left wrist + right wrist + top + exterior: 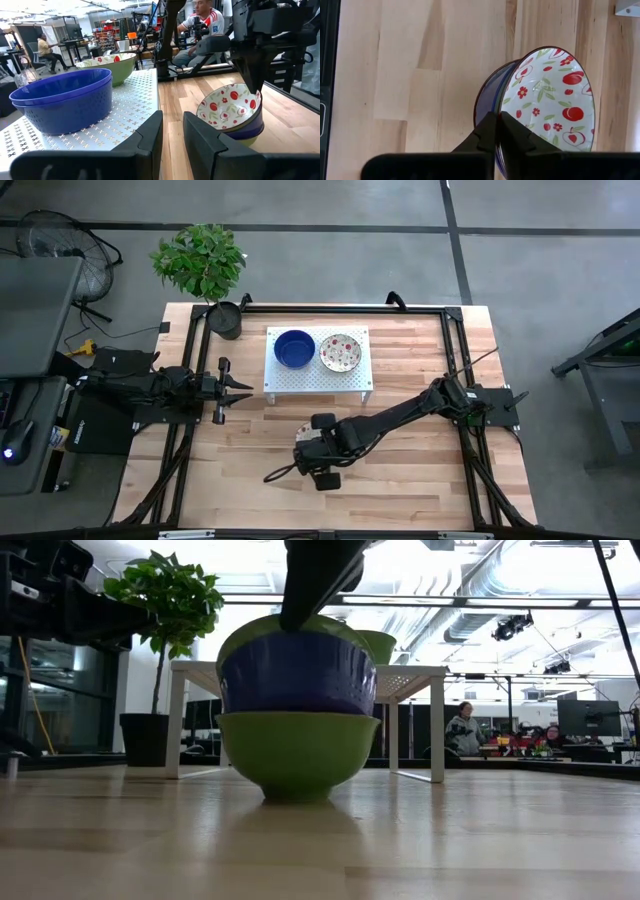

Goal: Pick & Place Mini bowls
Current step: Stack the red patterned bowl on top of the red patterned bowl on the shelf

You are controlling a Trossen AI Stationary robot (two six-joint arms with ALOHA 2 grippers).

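Note:
A stack of mini bowls stands on the table's near middle: a green-sided bowl (297,755) at the bottom, a blue bowl (297,675) in it, and a floral bowl (550,100) tilted on top. My right gripper (497,124) reaches down onto the stack and is shut on the floral bowl. Two nested blue bowls (294,348) and another floral bowl (340,352) sit on a white perforated stand (300,382). My left gripper (238,391) waits open at the table's left, pointing toward the stand. My right gripper pinches the floral bowl's rim (506,111), one finger on the inside and one on the outside. The fingers come from above, pointing down. The bowl sits tilted, the held side (255,95) raised, its lower part still nested in the blue bowl (252,127).
A potted plant (225,320) stands at the far left corner beside the stand. The black frame rail (330,308) runs along the far edge. Bare wood (420,480) lies near and right of the stack. People sit in the room beyond the table.

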